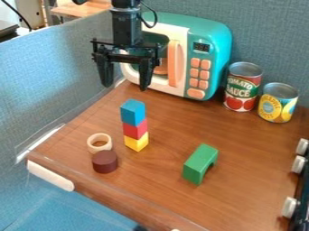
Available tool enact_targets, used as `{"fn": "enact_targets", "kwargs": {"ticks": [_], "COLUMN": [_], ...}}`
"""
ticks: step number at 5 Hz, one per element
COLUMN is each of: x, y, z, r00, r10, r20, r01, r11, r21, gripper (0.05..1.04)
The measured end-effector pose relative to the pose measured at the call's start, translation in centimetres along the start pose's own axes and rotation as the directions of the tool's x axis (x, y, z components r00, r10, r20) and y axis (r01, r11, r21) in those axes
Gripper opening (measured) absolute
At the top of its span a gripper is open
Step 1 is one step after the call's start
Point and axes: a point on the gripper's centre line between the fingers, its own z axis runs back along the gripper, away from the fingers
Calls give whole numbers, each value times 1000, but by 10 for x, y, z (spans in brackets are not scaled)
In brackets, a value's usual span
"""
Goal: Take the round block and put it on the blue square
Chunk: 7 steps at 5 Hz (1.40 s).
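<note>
Black arm (127,28), thin black looping cable (156,17), and a black, angular pincer (126,87) with tapering fingers (146,74)

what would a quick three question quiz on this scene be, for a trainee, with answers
1. Multiple choice: what colour is the top block of the stack?
a) red
b) blue
c) yellow
2. True or false: the gripper is open, with nothing in it.
3. Fill in the word: the dark round block stands on the table beside a pale ____.

Key: 1 b; 2 true; 3 ring
</note>
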Motion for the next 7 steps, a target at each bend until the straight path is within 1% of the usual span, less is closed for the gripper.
{"fn": "enact_targets", "kwargs": {"ticks": [1, 2, 3, 4, 5, 6, 7], "x": [-2, -38, -71, -101, -103, -83, -59], "y": [0, 13, 38, 51, 53, 53, 53], "z": [-13, -29, -19, -18, -31, -57, -60], "r00": [999, 996, 998, 999, 994, 987, 982], "r10": [2, 1, 14, -35, -110, -159, -191], "r20": [-32, -92, -61, -30, -7, -12, 13], "r01": [-2, -3, -16, 35, 110, 159, 191], "r11": [1000, 1000, 999, 999, 994, 987, 982], "r21": [-3, -30, -34, -22, -15, 9, 17], "gripper": [1000, 999, 1000, 1000, 1000, 999, 1000]}}
